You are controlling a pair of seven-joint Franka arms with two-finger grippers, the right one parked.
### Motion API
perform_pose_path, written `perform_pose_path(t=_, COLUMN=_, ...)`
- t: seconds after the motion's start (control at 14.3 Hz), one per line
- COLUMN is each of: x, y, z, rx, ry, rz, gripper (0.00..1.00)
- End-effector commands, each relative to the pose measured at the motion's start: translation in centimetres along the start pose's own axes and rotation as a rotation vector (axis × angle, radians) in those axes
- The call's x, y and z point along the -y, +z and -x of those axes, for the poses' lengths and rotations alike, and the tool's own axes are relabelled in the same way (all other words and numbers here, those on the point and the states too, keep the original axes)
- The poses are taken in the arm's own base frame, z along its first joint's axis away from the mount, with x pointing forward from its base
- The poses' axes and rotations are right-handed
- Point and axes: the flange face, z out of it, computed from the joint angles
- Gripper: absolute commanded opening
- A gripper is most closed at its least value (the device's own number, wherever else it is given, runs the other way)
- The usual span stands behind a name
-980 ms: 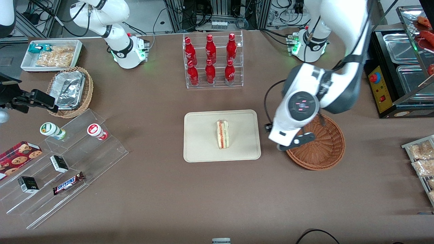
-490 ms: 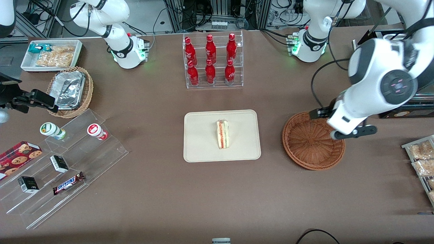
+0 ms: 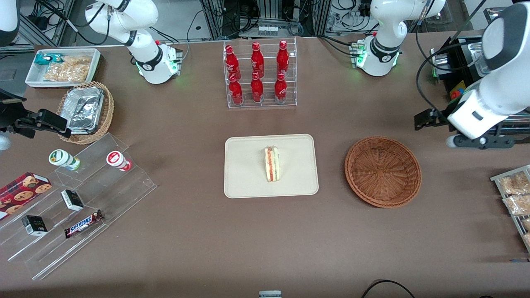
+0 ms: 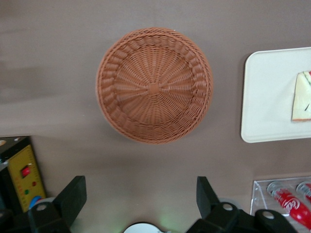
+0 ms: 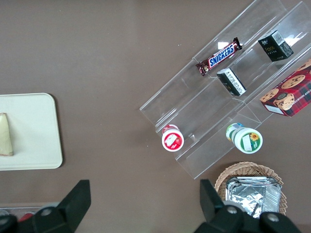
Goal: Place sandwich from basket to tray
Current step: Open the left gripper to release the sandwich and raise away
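The sandwich [image 3: 272, 164] lies on the cream tray [image 3: 244, 165] at the middle of the table, its red and green filling stripe facing up. The reddish-brown round basket [image 3: 383, 171] beside the tray holds nothing. My left gripper [image 3: 452, 131] is open and empty. It hangs high above the table, past the basket toward the working arm's end, near the black appliance. The left wrist view shows the open gripper [image 4: 140, 194] apart from the basket [image 4: 154, 85], with the tray [image 4: 267, 97] and the sandwich [image 4: 302, 97] farther off.
A clear rack of red bottles [image 3: 258, 74] stands farther from the camera than the tray. A black appliance with a yellow panel [image 3: 463, 103] and snack packets [image 3: 513, 194] sit at the working arm's end. An acrylic stepped shelf [image 3: 83, 198] and a foil-filled tan basket [image 3: 85, 111] sit at the parked arm's end.
My left gripper has moved from the basket's tray-side edge across the basket and off toward the working arm's end, rising. The sandwich has stayed on the tray.
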Motion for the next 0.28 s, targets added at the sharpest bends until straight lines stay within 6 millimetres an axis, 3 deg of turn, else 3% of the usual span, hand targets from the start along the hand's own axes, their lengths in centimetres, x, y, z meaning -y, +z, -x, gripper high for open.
perform_pose_path(t=0.0, x=2.1, y=-2.5, z=1.5, rx=-0.044, ry=0.008, rz=-0.005, gripper=1.00)
perform_pose_path(t=0.21, x=3.3, y=-3.3, z=1.0, rx=-0.094, ry=-0.014, rz=-0.002, gripper=1.00)
